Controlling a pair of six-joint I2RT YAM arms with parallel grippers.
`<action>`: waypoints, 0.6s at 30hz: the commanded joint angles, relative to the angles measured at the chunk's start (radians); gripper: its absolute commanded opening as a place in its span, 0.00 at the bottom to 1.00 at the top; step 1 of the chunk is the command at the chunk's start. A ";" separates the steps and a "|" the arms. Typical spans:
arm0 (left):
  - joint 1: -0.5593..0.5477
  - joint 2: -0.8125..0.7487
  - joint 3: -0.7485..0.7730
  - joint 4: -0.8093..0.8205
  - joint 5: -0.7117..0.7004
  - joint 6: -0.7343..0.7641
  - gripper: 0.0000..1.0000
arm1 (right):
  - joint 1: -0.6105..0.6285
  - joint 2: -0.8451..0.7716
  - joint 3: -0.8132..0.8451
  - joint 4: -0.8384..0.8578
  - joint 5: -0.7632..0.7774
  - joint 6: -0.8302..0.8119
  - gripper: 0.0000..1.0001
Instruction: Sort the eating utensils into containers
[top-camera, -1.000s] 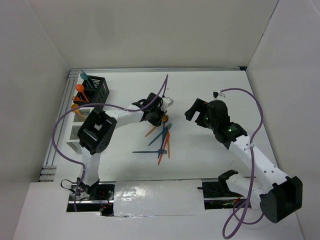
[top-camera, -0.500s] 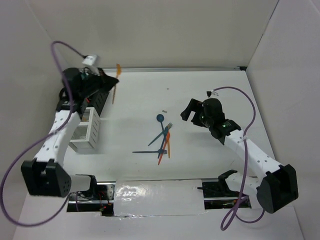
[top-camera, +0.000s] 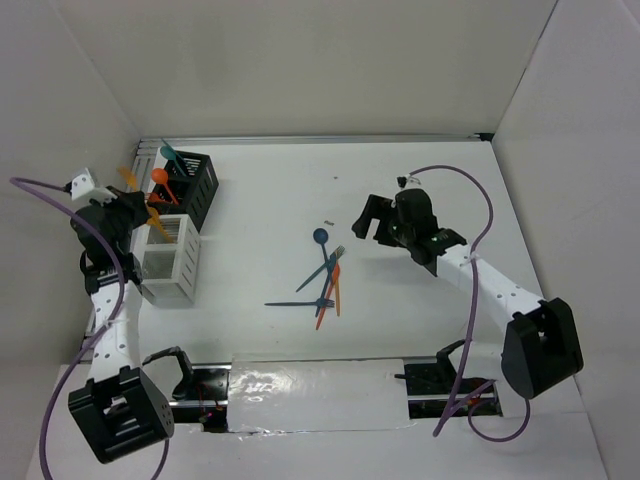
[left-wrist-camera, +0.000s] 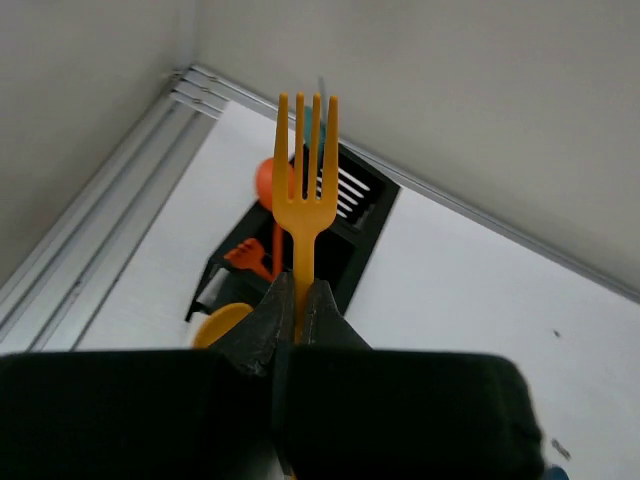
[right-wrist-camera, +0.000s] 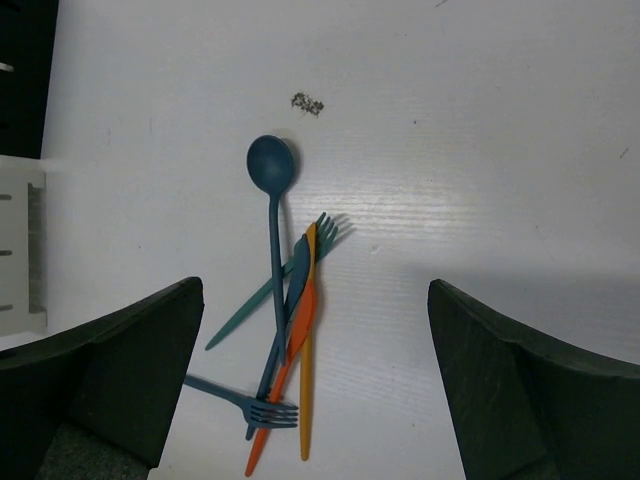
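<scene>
My left gripper (left-wrist-camera: 298, 300) is shut on the handle of a yellow fork (left-wrist-camera: 305, 170), tines up, held above the black caddy (left-wrist-camera: 362, 200). In the top view the left gripper (top-camera: 122, 203) is at the far left beside the black caddy (top-camera: 205, 185) and the white caddy (top-camera: 185, 262). The black caddy holds an orange spoon (top-camera: 160, 177) and a teal spoon (top-camera: 168, 153). My right gripper (right-wrist-camera: 315, 380) is open and empty above a pile of utensils: a dark blue spoon (right-wrist-camera: 272, 165), a teal fork (right-wrist-camera: 322, 232), an orange utensil (right-wrist-camera: 300, 320), a yellow handle (right-wrist-camera: 305, 400) and a dark blue fork (right-wrist-camera: 250, 405).
The pile (top-camera: 325, 280) lies mid-table, left of the right gripper (top-camera: 368, 222). An aluminium rail (top-camera: 115, 250) runs along the left edge behind the caddies. A small dark speck (right-wrist-camera: 307, 103) lies beyond the blue spoon. Walls close in on the left, back and right.
The left arm has swung from the table's middle to the far left, carrying the yellow fork, and now holds it by the caddies. The right gripper has shifted slightly left toward the pile.
</scene>
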 joint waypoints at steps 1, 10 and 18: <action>0.041 -0.031 -0.040 0.180 -0.121 -0.039 0.00 | -0.007 0.030 0.064 0.055 -0.007 -0.033 1.00; 0.054 0.032 -0.138 0.450 -0.043 0.001 0.00 | -0.021 0.116 0.094 0.086 -0.026 -0.032 1.00; 0.051 0.069 -0.238 0.587 0.009 -0.011 0.00 | -0.019 0.165 0.103 0.104 -0.026 -0.026 1.00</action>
